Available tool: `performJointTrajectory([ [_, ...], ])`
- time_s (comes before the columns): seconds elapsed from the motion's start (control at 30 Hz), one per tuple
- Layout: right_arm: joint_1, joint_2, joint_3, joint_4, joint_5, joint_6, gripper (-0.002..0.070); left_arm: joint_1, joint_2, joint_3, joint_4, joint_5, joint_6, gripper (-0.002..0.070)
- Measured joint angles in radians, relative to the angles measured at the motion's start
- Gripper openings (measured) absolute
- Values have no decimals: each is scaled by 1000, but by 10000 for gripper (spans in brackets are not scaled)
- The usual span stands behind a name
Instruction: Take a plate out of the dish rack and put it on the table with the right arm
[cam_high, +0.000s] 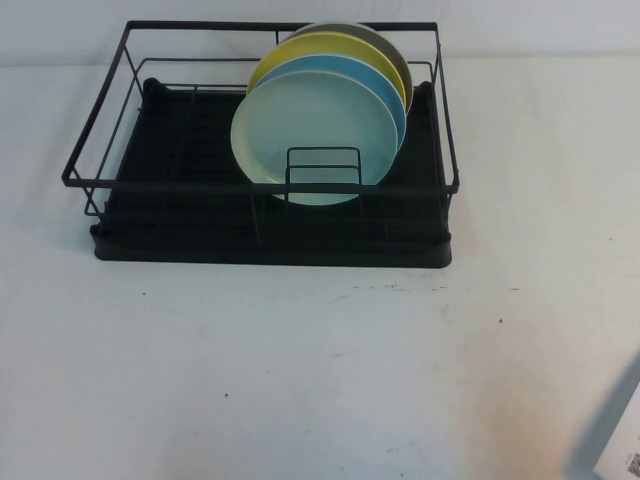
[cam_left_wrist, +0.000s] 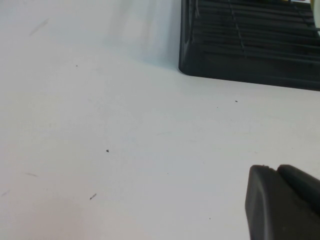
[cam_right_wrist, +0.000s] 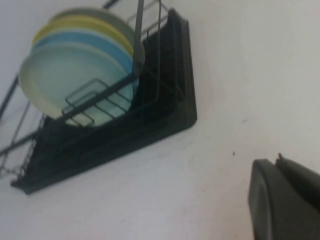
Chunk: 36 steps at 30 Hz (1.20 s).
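- At the far middle of the table (cam_high: 300, 380) sits the dish rack (cam_high: 180, 215), a black wire frame on a black tray base
- In the right half of the rack four plates stand on edge, leaning back one against the next
- Nearest of them is the plate (cam_high: 320, 130), pale mint green, behind the small wire divider (cam_high: 322, 170) and resting against it
- Just behind it comes a sky-blue plate (cam_high: 385, 85), then a yellow plate (cam_high: 300, 48), then a grey-green plate (cam_high: 395, 50) at the far end
- The left half of the rack holds nothing but its tray ribs
- The left gripper (cam_left_wrist: 282, 202) hangs above bare table near the rack's near left corner; it is clenched, with nothing in it
- The right gripper (cam_right_wrist: 285, 200) hangs above the table off the rack's near right corner, well apart from the plates; it is likewise clenched on nothing
- Neither gripper touches anything
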Motion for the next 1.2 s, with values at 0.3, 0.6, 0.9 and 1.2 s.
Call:
performJointTrajectory([
  [0.3,0,456,-324,-24,184,-236,-18,0,0,0,0,0,0,-4],
  [0.6,2,807,-651,-26,281,-338,-18,0,0,0,0,0,0,-4],
  [0.9,127,1134,-986,-78,322,-363,-18,0,0,0,0,0,0,-4],
  [1.2,240,1392,-1302,-208,401,-387,-18,0,0,0,0,0,0,-4],
])
